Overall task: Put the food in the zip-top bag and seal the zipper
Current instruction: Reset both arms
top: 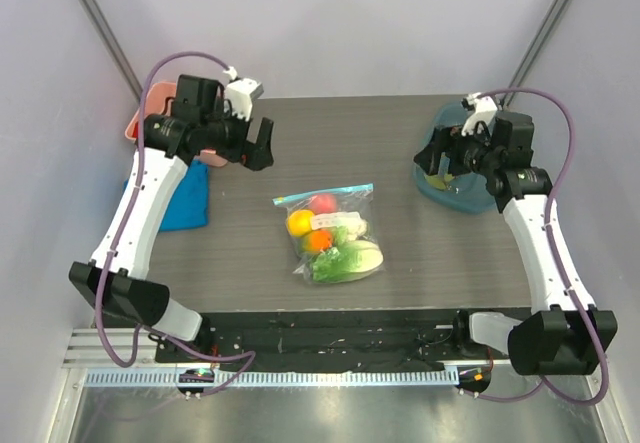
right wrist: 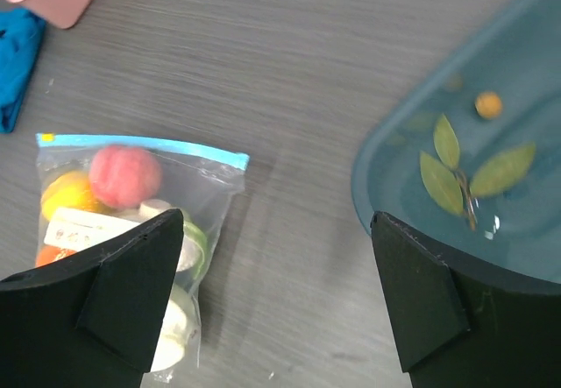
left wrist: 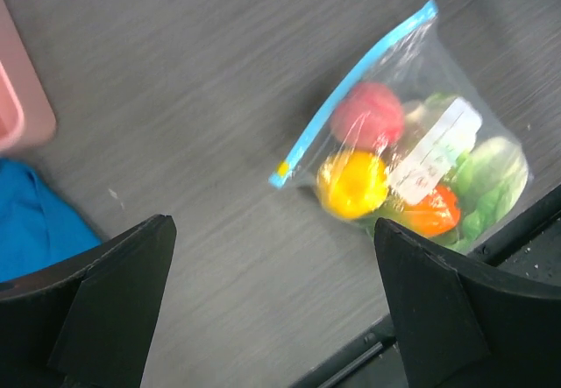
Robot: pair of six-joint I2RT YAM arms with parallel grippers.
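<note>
The table [top: 400, 153] is overseen from high behind; both wrist views are angled downward, nearer; the zip-top bag [top: 330, 235] is shared.

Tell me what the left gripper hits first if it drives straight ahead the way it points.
Most likely bare table: the left gripper frames only tabletop between its open jaws, with the bag off to one side. Depth is unclear.

A: Place type?
B: Robot lab, a test cell. Two arms [top: 140, 208] are bolted at the counter's [top: 430, 253] near edge, with plain white screens [top: 340, 23] on three sides.
A: Anything else?
B: Slotted metal rail [top: 330, 375] along the near edge, purple cables [top: 190, 55] looping off the arms, toy food [top: 330, 238] bagged mid-counter.
</note>
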